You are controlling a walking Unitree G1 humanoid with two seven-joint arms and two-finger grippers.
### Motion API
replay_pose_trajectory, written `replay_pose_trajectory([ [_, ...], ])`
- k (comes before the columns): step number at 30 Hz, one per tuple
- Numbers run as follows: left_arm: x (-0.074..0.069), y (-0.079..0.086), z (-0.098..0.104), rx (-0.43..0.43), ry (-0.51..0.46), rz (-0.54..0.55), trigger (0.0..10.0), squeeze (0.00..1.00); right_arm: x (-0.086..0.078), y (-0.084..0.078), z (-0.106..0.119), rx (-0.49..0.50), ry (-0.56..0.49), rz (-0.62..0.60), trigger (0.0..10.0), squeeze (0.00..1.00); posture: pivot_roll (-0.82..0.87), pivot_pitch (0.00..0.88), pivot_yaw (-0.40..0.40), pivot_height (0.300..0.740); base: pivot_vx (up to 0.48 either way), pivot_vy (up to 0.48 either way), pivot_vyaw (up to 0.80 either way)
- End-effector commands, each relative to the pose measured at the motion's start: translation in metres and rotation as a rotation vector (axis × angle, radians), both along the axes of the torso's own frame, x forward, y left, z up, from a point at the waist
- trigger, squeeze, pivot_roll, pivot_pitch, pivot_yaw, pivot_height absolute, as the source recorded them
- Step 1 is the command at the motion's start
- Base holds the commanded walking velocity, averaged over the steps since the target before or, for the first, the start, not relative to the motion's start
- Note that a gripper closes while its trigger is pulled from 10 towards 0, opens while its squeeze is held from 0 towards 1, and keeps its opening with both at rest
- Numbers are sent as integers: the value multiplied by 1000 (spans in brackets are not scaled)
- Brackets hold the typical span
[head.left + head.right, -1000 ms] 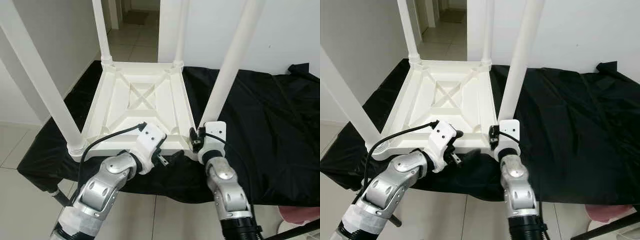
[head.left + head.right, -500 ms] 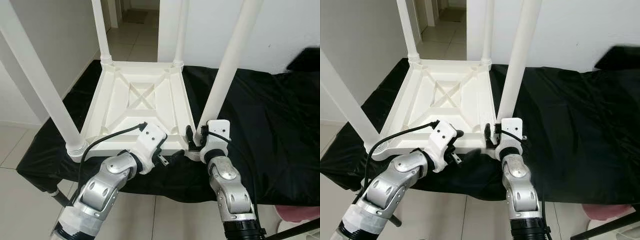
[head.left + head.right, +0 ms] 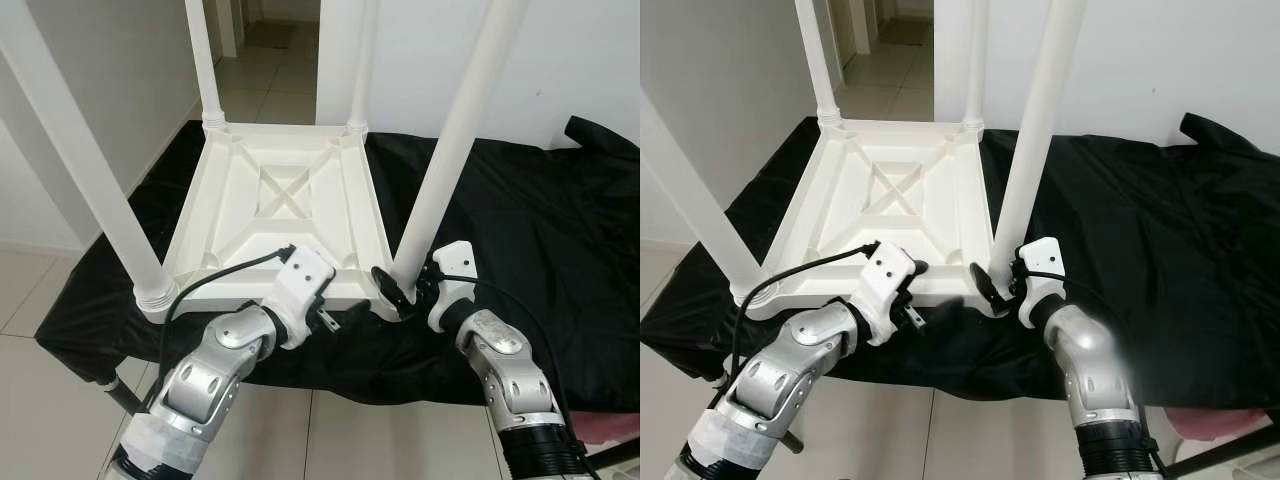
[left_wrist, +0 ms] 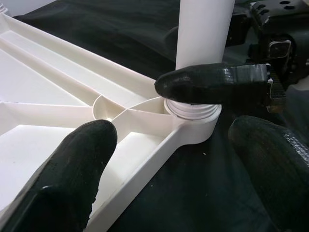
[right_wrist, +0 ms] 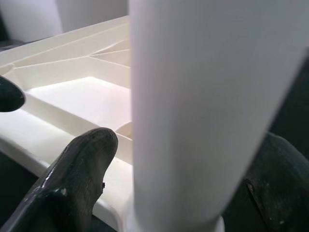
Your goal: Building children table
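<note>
With the table top (image 3: pixel 275 205) upside down on the black cloth (image 3: pixel 520 230), the near-right leg (image 3: pixel 452 140) stands upright — right claw (image 3: pixel 405 290) spread around its base, not clamped; left claw (image 3: pixel 335 318) open beside that corner.

An upturned table top (image 3: pixel 275 215) lies on a cloth (image 3: pixel 530 260) spread over a low platform, with tiled floor (image 3: pixel 30 400) in front and to the left and a wall behind. Four legs stand up from its corners: two at the far corners, the far left leg (image 3: pixel 203 60) and far right leg (image 3: pixel 365 60), and two at the near corners, the near left leg (image 3: pixel 85 170) and near right leg (image 3: pixel 450 150). The left gripper (image 3: pixel 330 318) sits at the top's near edge, between the near legs. The right gripper (image 3: pixel 400 290) is at the base of the near right leg, one finger on each side of it. Beyond the far edge, a doorway opens onto more floor.
</note>
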State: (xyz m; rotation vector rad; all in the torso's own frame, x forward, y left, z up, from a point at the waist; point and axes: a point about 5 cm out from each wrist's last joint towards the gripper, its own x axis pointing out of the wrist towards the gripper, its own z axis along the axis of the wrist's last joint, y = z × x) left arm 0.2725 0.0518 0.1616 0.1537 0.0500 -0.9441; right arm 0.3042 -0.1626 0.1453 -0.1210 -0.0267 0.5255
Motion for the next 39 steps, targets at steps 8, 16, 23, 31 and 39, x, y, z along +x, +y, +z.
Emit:
replay_pose_trajectory([
  [8,0,0,-4,12,3,-1,10000,0,22,-2,-4,-24,39,142,9843,0,18,0,-26,740,0,0,0],
  [16,1,1,-3,12,-1,6,10000,0,31,1,-2,-40,30,186,2314,0,30,0,-36,740,0,0,0],
  [23,1,2,-4,11,-2,17,10000,0,32,-5,-8,-56,50,198,0,0,32,0,-38,740,0,0,0],
  [31,2,0,-4,11,-1,9,10000,0,31,-13,-13,-22,76,172,10000,0,6,0,-27,740,0,0,0],
  [39,2,-1,-4,10,1,-1,10000,0,28,-14,-14,47,79,60,10000,0,-4,0,-25,740,0,0,0],
])
